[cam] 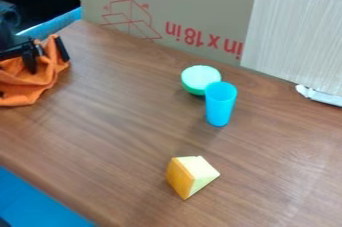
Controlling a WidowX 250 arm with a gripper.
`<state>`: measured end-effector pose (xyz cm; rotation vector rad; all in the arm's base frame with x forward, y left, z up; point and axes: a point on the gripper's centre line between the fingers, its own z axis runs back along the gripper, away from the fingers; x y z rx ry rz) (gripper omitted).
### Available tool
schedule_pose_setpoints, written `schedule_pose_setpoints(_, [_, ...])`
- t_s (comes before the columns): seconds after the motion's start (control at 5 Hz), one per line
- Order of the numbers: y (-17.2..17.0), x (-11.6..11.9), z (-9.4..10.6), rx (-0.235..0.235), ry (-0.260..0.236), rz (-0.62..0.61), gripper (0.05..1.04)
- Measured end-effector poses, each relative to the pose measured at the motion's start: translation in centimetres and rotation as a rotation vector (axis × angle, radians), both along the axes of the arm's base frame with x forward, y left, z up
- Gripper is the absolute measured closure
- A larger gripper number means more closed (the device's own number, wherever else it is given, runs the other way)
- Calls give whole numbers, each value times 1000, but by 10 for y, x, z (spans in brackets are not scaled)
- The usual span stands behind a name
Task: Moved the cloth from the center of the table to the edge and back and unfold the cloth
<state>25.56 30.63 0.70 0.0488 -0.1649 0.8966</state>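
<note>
Here, left edge of worktop point(120, 126) | gripper point(47, 65) at rumpled orange cloth point(23, 85) | I'd pinch one layer, draw it inward gently

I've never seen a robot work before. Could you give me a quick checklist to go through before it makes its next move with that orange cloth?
1. End effector at the cloth: ok, it is right at the cloth, at the view's left edge.
2. Cloth firmly gripped: cannot tell.
3. Cloth unfolded: not ok, it is bunched up.
4. Cloth back at the table's center: not ok, it lies off to the left.
5. Cup, bowl and wedge clear of the cloth: ok, all stand well to its right.
6. Cup upright: ok.
</note>
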Motion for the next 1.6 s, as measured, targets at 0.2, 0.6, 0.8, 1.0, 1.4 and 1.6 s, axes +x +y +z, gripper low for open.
schedule_pose_setpoints(0.2, [-2,1,-1,10,-6,-12,85])
schedule_pose_setpoints(0.6, [-41,28,-2,-13,-8,-31,85])
schedule_pose_setpoints(0.8, [-64,33,0,-64,-5,-23,84])
schedule_pose_setpoints(1.0, [-91,39,2,-127,6,-6,84])
schedule_pose_setpoints(1.4, [-147,60,4,-169,9,6,84])
schedule_pose_setpoints(1.6, [-178,87,6,-152,-14,10,83])
